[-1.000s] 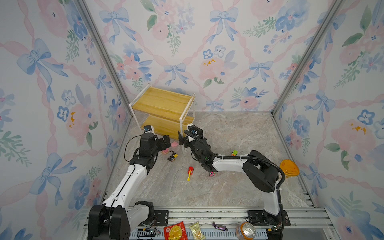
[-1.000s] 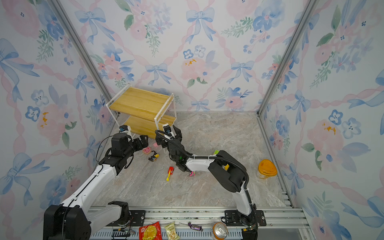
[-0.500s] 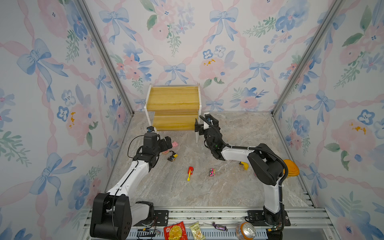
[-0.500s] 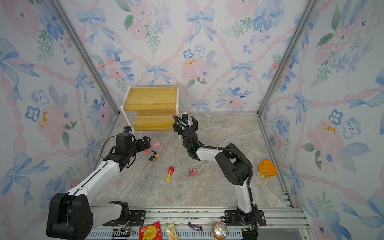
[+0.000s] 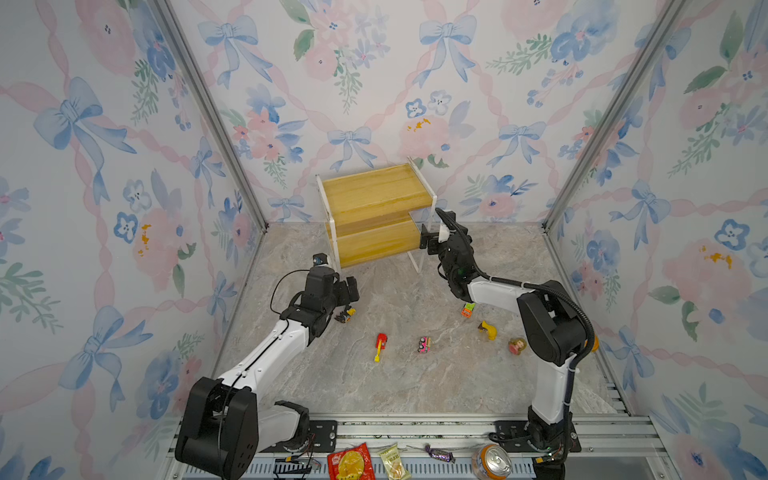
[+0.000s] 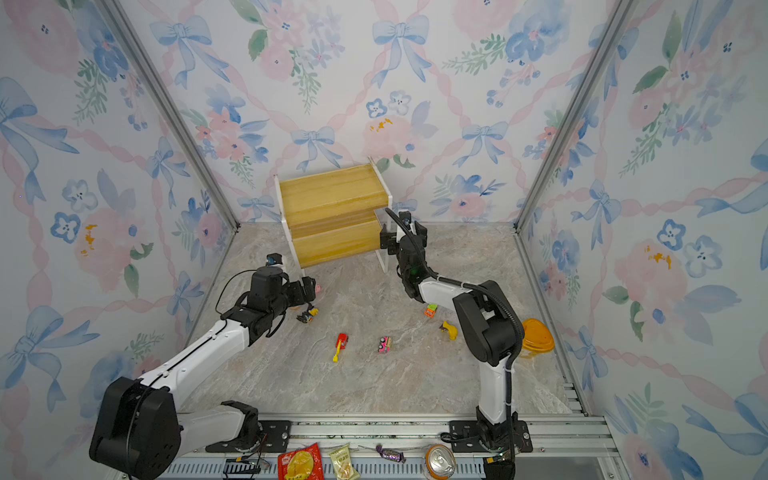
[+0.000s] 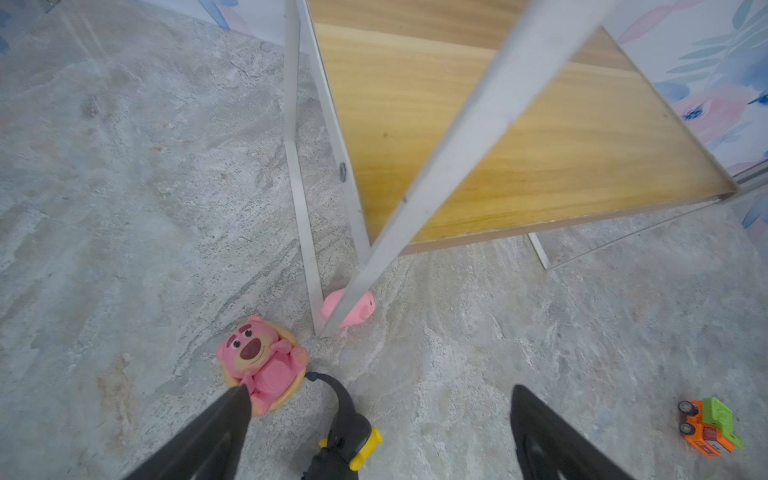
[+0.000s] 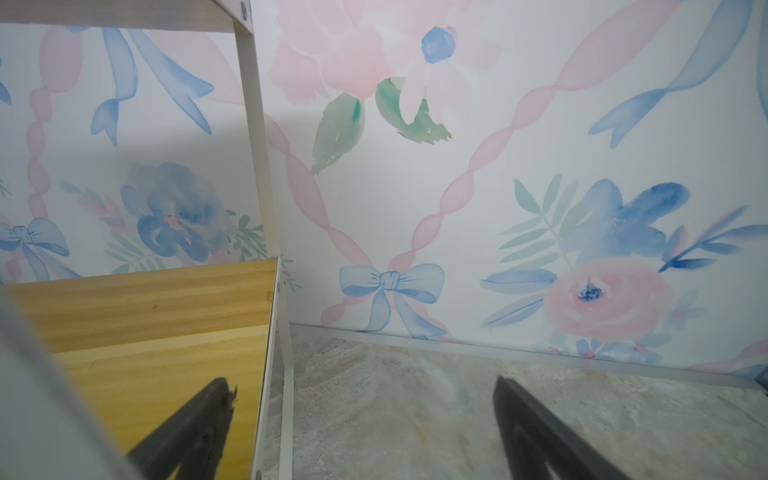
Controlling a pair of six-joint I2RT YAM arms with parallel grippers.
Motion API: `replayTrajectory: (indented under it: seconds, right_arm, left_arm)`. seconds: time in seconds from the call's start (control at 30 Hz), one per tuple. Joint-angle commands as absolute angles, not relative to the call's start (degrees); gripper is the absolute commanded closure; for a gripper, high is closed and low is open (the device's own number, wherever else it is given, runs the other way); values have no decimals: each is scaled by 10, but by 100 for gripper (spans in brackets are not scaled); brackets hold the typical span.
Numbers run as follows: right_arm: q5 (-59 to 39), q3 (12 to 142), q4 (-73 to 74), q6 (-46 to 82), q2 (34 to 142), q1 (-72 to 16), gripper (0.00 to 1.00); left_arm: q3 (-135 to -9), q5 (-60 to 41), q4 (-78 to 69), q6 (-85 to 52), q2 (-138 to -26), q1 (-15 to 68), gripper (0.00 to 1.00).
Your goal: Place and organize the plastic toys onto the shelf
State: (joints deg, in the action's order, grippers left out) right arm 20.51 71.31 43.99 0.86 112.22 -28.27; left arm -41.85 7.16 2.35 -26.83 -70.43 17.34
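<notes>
The shelf (image 5: pixel 374 216) stood at the back wall, its two yellowish boards showing plain wood grain. Every toy in sight lay on the marbled grey surface (image 5: pixel 415 386): pink pig (image 7: pixel 349 309) against a shelf leg, round pink figure (image 7: pixel 262 365) beside it, then black-yellow figure (image 5: pixel 345 316), red car (image 5: pixel 380 343), pink car (image 5: pixel 424 345), green-orange car (image 5: pixel 468 309), yellow-haired figure (image 5: pixel 487 330), doll (image 5: pixel 516 345). Left end effector (image 7: pixel 378 390) gaped wide over the black-yellow figure, gripping nothing. Right end effector (image 8: pixel 361 380) was spread wide at the lower board's end, empty. Bow-and-flower wallpaper (image 5: pixel 374 83) all round.
</notes>
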Motion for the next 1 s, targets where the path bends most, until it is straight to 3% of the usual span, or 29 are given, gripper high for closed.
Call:
replayTrajectory:
  seconds: [0.0,0.27,0.47,0.97]
  right_arm:
    - [172,696,410,39,1048,-276,1]
    - [154,579,313,81,900,-305,1]
    - [217,485,224,124,814,-367,0]
    - [165,311,193,203,693,-399,1]
  left_arm:
    - [-422,110,40,-250,-709,200,2]
    - [-419,182,47,-238,-715,298,2]
    - [-408,218,51,-244,-735,367,3]
    - [-281,250,-36,-313,-728,490,24]
